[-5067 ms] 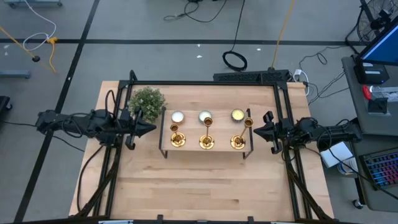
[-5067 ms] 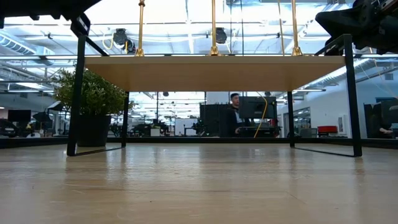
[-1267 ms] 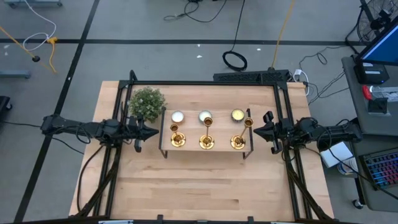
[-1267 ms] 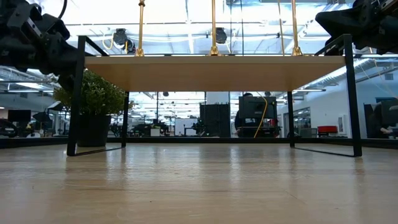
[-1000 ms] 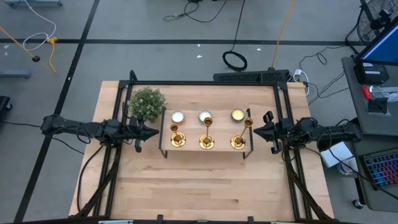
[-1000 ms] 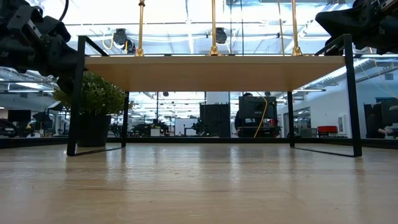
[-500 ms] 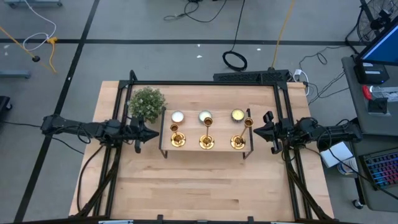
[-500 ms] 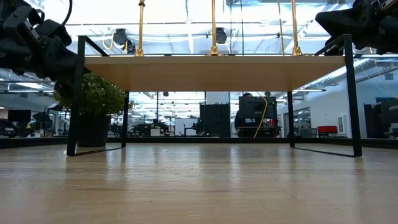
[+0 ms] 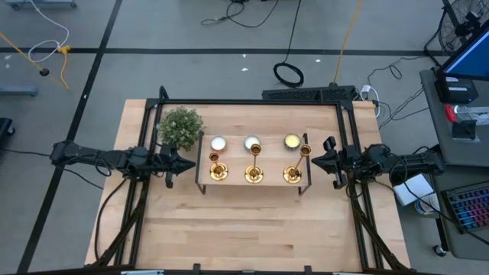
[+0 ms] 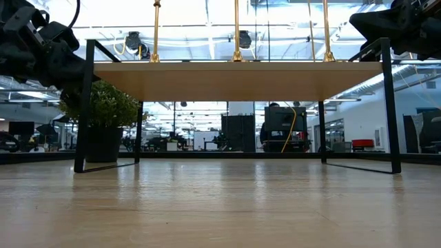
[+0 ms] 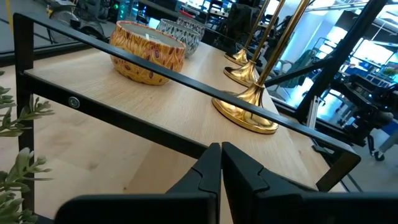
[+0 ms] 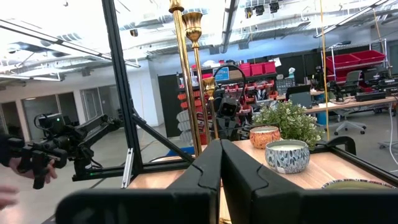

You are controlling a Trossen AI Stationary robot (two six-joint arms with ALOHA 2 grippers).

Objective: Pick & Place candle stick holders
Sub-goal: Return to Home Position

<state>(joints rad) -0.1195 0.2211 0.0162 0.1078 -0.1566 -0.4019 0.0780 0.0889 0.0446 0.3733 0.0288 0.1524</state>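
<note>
- My left gripper (image 9: 183, 162) hangs just off the left end of the shelf (image 9: 234, 159); its fingers (image 11: 205, 180) are pressed together with nothing between them
- My right gripper (image 9: 315, 159) hangs just off the shelf's right end; its fingers (image 12: 242, 180) are likewise closed and empty
- The three candle stick holders stand upright in a row on the shelf top, along the edge facing the open table (image 9: 252, 237): left holder (image 9: 215, 172), middle holder (image 9: 253, 173) and right holder (image 9: 292, 173), each apart from its neighbours
- Behind each holder sits a round candle: left candle (image 9: 218, 143), middle candle (image 9: 252, 143) and right candle (image 9: 292, 140)
- The shelf's own black end frames stand between my grippers and the row; in my left wrist view one rail crosses in front of the nearest holder's flared base
- A bushy plant (image 9: 181, 127) stands on the table beside the shelf's left rear corner, close to my left gripper; its leaves edge into my left wrist view
- In the low view only the holders' thin stems show above the shelf board, with both grippers up at shelf height
</note>
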